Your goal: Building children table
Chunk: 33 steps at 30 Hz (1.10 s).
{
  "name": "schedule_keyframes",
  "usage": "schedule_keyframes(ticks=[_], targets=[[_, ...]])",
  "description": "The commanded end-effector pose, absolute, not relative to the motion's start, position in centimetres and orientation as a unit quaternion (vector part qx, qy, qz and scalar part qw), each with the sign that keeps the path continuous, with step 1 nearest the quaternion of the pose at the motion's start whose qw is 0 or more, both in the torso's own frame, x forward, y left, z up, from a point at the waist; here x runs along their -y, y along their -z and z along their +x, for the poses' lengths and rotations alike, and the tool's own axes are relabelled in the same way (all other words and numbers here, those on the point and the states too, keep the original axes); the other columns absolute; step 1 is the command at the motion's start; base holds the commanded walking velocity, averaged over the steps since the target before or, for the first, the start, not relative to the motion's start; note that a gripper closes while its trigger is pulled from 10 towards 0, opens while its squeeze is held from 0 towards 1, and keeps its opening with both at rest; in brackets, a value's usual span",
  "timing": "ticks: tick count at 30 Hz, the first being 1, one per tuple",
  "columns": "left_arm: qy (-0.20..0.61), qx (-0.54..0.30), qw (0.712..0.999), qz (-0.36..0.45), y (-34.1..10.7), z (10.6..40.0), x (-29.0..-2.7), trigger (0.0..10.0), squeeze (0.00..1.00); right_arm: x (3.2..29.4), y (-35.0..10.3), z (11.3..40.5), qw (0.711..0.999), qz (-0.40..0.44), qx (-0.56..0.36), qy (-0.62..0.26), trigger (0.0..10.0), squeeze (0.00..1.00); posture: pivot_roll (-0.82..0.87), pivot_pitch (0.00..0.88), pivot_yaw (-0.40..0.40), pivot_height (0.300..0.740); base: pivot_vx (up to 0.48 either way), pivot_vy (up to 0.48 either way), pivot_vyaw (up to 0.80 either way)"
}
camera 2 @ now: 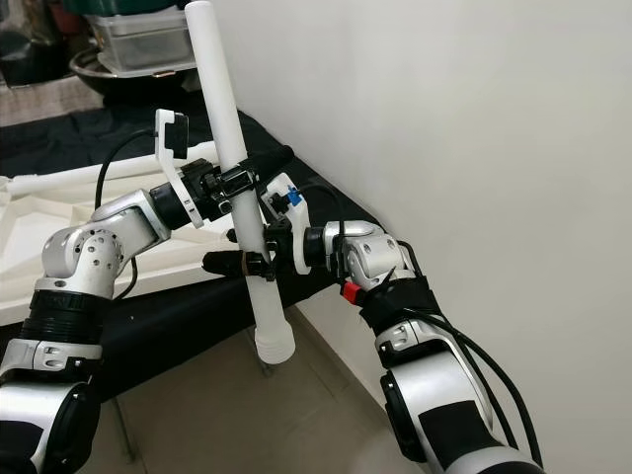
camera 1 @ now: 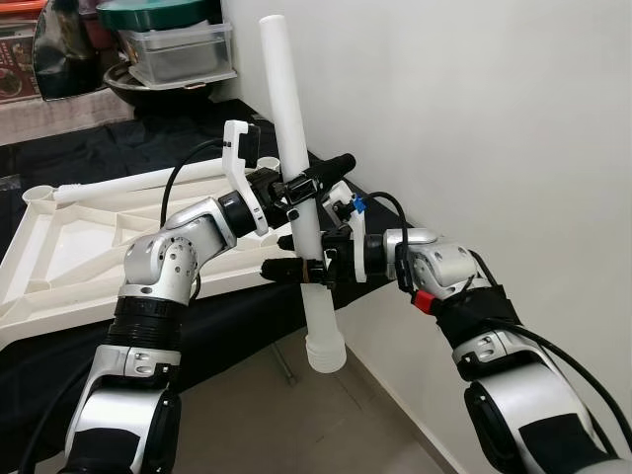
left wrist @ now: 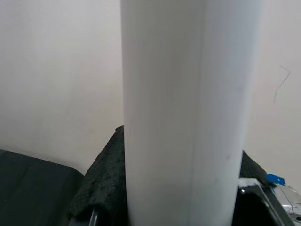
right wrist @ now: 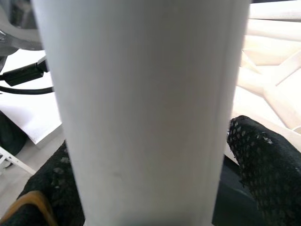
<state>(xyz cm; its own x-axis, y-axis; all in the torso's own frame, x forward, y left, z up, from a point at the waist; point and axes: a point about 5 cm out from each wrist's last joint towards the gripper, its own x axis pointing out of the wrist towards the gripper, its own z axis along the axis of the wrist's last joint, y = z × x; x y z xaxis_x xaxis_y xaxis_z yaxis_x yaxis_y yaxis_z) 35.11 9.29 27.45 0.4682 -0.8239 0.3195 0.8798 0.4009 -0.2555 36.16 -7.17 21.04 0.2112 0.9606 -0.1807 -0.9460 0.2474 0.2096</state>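
Upright, white table leg (camera 1: 296, 178) clamped by left hand (camera 1: 301, 188) above right hand (camera 1: 311, 265).

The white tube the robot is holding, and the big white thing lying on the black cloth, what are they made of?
The white tube looks like smooth, matte moulded plastic, with an even colour and a flared socket end. The tabletop, lying upside down, looks like the same plastic, judging by its moulded ribs. The black cloth looks like soft fabric, since it creases.
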Motion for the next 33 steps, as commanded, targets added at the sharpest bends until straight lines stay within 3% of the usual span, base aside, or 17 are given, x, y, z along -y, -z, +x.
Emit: schedule_keyframes(ticks=[1, 17, 33], targets=[[0.544, 0.091, 0.809, -0.202, -28.3, 34.6, -7.6, 10.0, 0.0, 5.3, -21.4, 35.8, 0.763, 0.026, -0.13, -0.633, 10.0, 0.0, 0.04, 0.03, -0.032, 0.74, 0.0, 0.0, 0.0], [0.533, 0.103, 0.816, -0.199, -28.7, 35.2, -8.1, 10.0, 0.0, 4.2, -21.2, 34.9, 0.732, 0.013, -0.115, -0.672, 10.0, 0.0, 0.04, 0.022, -0.033, 0.74, 0.0, 0.0, 0.0], [0.545, 0.104, 0.807, -0.205, -29.1, 35.2, -7.0, 10.0, 0.0, 3.8, -20.3, 35.1, 0.739, -0.004, -0.146, -0.657, 10.0, 0.0, 0.04, 0.037, -0.028, 0.74, 0.0, 0.0, 0.0]])
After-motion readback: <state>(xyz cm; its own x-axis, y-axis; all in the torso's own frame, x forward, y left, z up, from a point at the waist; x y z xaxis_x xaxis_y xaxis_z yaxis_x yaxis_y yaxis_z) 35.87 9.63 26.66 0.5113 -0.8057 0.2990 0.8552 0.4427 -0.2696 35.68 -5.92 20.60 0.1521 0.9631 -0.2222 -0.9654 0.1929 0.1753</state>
